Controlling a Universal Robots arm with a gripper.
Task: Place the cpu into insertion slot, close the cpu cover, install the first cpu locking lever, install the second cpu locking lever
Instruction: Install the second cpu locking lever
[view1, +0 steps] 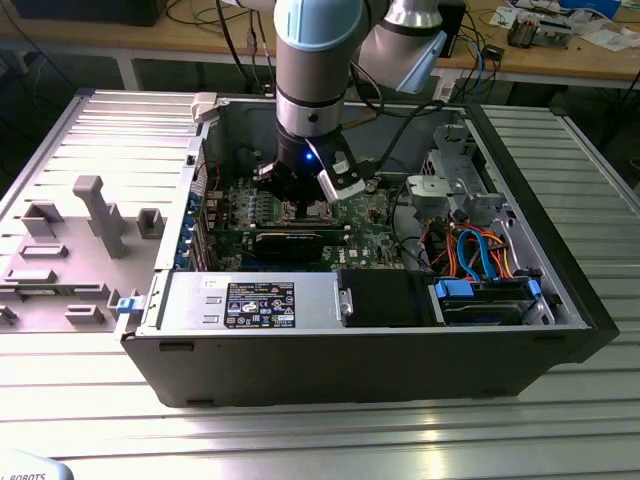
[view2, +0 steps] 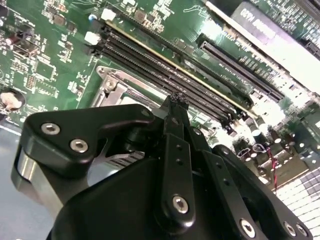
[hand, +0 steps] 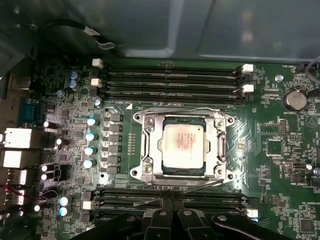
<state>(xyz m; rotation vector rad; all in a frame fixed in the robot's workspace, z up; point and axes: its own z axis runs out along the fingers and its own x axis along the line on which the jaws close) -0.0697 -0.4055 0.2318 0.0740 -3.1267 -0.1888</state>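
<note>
- While the arm stands down inside the open computer case (view1: 560, 300), the claw (hand: 167, 202) hangs low over the green motherboard (hand: 270, 165), its two black fingers (view2: 175, 107) pressed together at the tip with nothing between them.
- In the first wrist view the fingertips sit at the lower middle of the frame, over the memory slots (hand: 170, 197) just below the socket.
- The cpu (hand: 183, 145) lies flat in the insertion slot (hand: 150, 169), centre of the frame, silvery top up, its edges square to the memory slots above and below.
- The cpu cover (hand: 218, 146) is down around the chip, which shows through its window; one thin wire lever runs along the frame's upper edge and the other slants from its lower right corner out over the memory slots, but whether the upper one is latched I cannot tell.
- Room is tight: memory slots flank the socket above and below, a column of capacitors (hand: 91, 142) stands at its left, and open board lies to its right.
- In the exterior view the case walls ring the arm, with the drive cage and cables (view1: 470, 245) at the exterior view's right and the ribbed metal counter (view1: 320, 430) around the case.
</note>
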